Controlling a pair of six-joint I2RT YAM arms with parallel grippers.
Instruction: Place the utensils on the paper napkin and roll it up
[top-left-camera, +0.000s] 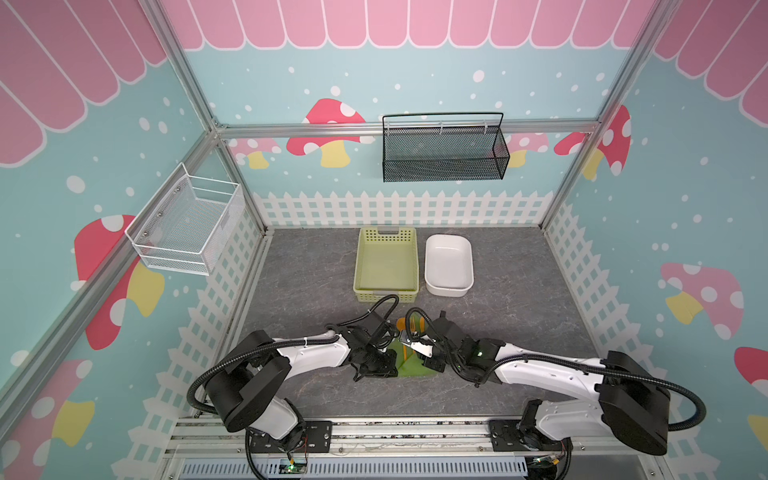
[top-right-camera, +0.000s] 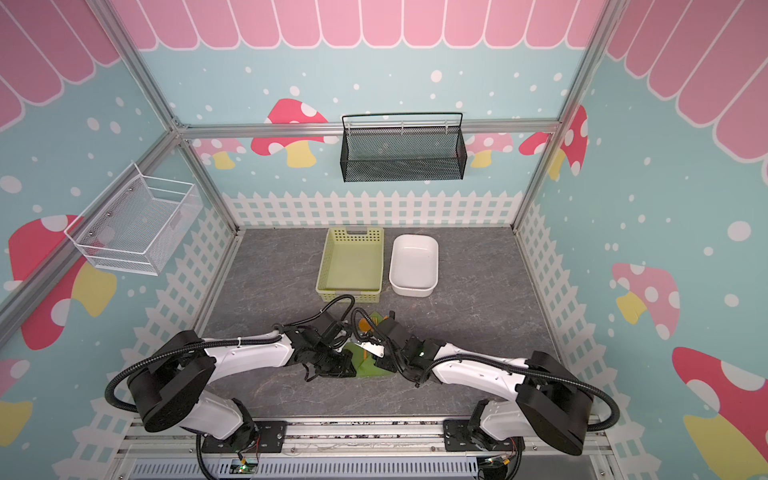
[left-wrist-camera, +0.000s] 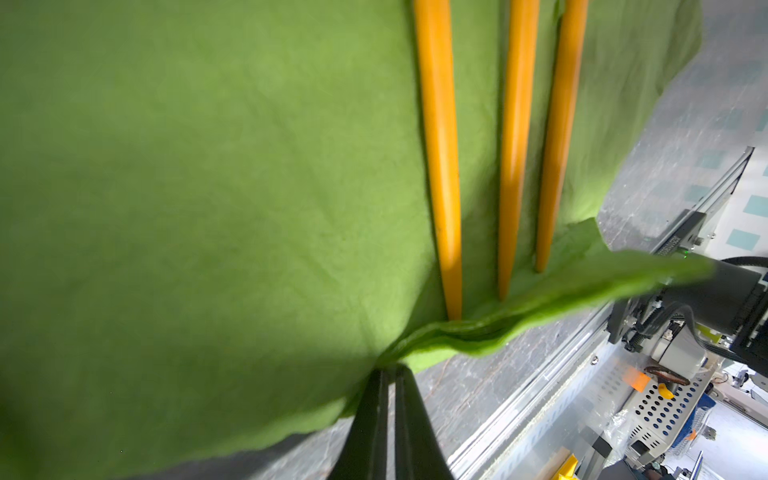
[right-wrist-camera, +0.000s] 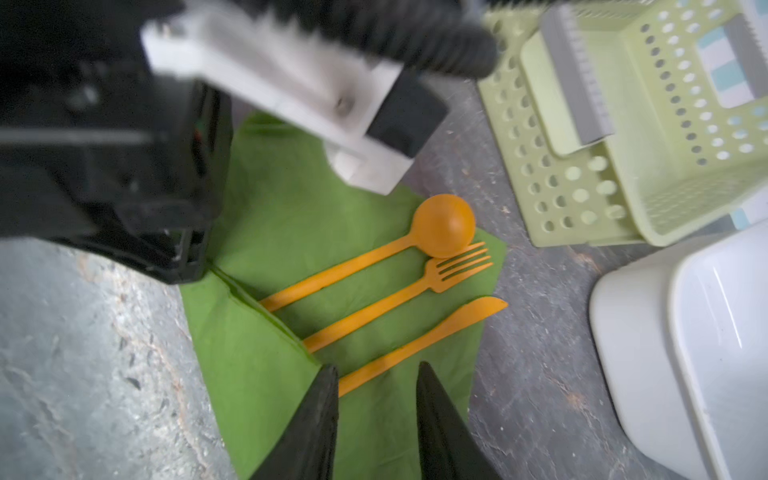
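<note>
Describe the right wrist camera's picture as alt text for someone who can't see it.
An orange spoon, fork and knife lie side by side on a green napkin, one flap folded over the spoon's and fork's handle ends. The right end effector, jaws open, is by the knife's handle; a yellow-green basket and white dish sit beyond.

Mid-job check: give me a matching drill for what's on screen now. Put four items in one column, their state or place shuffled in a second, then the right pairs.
Items:
1. left tool
2. right tool
3. spoon
4. white dish

States or places:
A. empty, on the table beside the basket
B. open, at the knife handle's end
C. shut on the paper napkin at its edge
D. lying on the napkin next to the fork

Pairs: 1-C; 2-B; 3-D; 4-A
</note>
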